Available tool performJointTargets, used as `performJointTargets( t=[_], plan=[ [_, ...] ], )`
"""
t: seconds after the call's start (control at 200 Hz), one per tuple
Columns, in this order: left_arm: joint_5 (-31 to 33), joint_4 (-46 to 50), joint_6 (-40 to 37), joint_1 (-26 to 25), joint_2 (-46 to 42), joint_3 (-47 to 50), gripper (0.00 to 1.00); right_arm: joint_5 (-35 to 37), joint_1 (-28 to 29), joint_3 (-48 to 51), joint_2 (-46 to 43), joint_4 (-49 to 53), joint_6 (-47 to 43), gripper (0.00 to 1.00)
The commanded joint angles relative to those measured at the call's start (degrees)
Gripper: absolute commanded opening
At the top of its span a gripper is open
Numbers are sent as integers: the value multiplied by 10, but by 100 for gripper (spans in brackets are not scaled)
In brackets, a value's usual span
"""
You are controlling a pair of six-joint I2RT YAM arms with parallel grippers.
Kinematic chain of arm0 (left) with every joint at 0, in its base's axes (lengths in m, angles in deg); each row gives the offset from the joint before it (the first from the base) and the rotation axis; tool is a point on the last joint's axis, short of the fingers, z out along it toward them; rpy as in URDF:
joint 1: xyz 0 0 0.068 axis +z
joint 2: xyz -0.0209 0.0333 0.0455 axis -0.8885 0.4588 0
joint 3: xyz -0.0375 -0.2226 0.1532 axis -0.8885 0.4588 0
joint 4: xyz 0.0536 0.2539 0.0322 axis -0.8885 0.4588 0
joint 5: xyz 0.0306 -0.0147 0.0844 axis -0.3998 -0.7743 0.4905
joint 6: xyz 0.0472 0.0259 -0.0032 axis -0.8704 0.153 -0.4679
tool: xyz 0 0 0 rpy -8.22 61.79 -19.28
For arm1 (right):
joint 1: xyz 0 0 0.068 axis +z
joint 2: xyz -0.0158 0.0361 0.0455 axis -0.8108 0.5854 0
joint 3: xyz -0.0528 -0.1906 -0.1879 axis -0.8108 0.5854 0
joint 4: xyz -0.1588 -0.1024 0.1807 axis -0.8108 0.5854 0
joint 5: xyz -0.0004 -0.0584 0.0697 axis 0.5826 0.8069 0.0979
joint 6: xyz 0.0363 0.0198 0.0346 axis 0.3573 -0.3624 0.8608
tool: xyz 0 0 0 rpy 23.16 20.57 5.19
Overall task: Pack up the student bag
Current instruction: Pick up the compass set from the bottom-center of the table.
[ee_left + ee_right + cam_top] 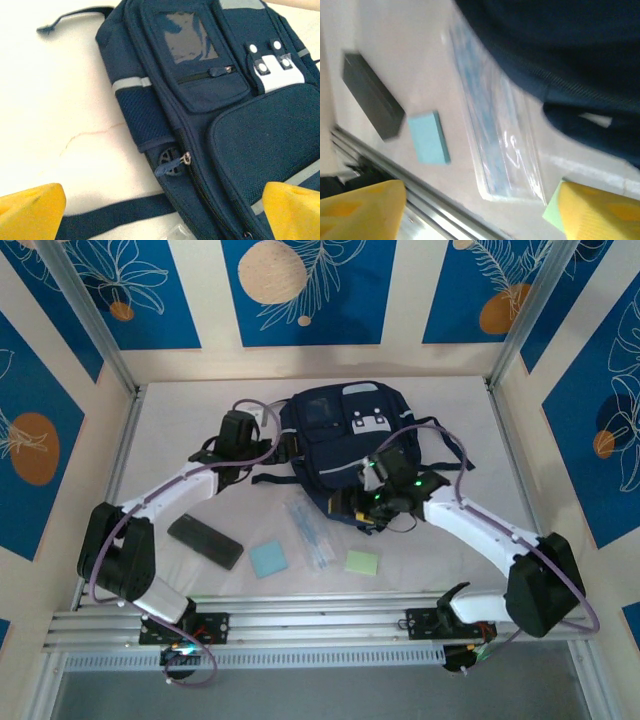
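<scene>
While the bag is closed as far as I can tell, I read the overhead view first. The large dark navy fabric student bag point(345, 435) lies flat, front face up, at the far middle of the table, its long axis running roughly near to far. The left gripper point(272, 440) sits just beside its left flank. The right gripper point(358, 506) hangs over its near right corner. Nearer me, between the bag and the rail, lie a black rectangular case point(205, 541), a pale blue square notepad point(268, 559), a clear plastic packet point(308, 530) of what look like pens, and a pale green square notepad point(362, 562).

From the left wrist, the yellow fingers point(30, 210) stand wide apart with nothing between them. The bag lies straight ahead, and a zipper pull point(185, 159) on its side sits close in front.

From the right wrist, slightly blurred, the yellow fingers point(600, 210) are likewise spread and empty. The packet lies just ahead, its long axis running away from the jaws, its far end tucked against the bag.

I judge the left arm better placed for the zipper and the right for the packet.
</scene>
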Motion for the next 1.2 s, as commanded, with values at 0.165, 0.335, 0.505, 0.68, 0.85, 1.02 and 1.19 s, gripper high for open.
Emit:
performJointTargets(
  t=[0.165, 0.335, 0.505, 0.68, 0.85, 1.02, 1.19],
  plan=[
    [-72, 10, 71, 59, -38, 67, 100, 152, 153, -98, 154, 59, -11, 99],
    [-103, -2, 84, 83, -44, 80, 100, 249, 199, -192, 263, 124, 5, 99],
    [-115, -10, 88, 96, -48, 88, 100, 323, 217, -247, 333, 168, 13, 100],
    [-121, -15, 89, 106, -52, 94, 100, 310, 217, -265, 381, 165, -4, 99],
    [-122, -19, 91, 113, -59, 102, 100, 293, 225, -264, 404, 153, -11, 99],
    [-124, -20, 94, 119, -65, 107, 100, 280, 226, -261, 405, 143, -14, 83],
    [-124, -21, 95, 124, -75, 109, 100, 266, 226, -262, 391, 133, -25, 71]
  ],
)
